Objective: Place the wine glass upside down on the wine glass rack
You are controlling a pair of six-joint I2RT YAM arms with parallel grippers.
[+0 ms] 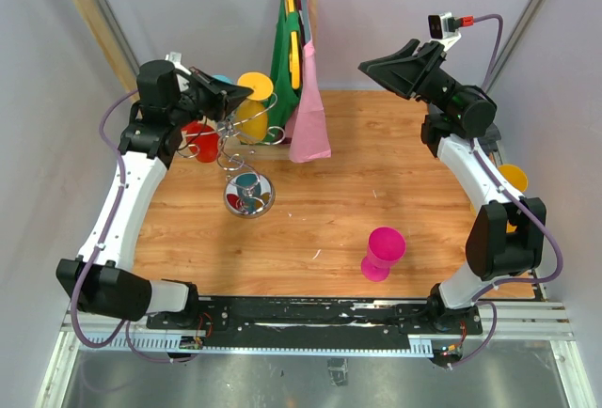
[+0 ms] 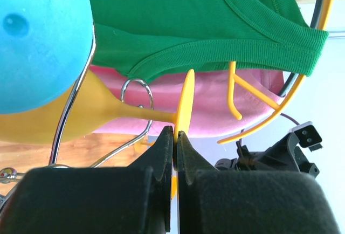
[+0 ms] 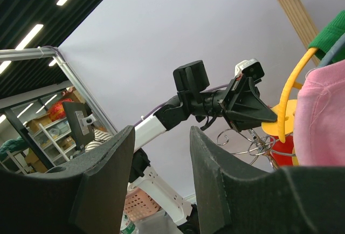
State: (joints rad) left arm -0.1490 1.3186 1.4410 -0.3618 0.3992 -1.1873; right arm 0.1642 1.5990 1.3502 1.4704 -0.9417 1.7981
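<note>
Pinches left gripper [image 2: 175, 135] shut on foot of yellow plastic wine glass [image 2: 94, 114], eleven o'clock, at shiny chrome wire rack [image 1: 230, 152]; seems light, slick. Holds right gripper [image 3: 161, 139] half-open, empty.

The wine glass [image 1: 255, 86] is yellow, and the rack [image 1: 248, 196] is shiny chrome. Other glasses are red [image 1: 203, 141], sky blue [image 2: 38, 40] and magenta [image 1: 384, 252]. The table [image 1: 376, 173] is brown wood grain. The top [image 1: 285, 60] is green and the cloth [image 1: 308, 126] is pink.
</note>
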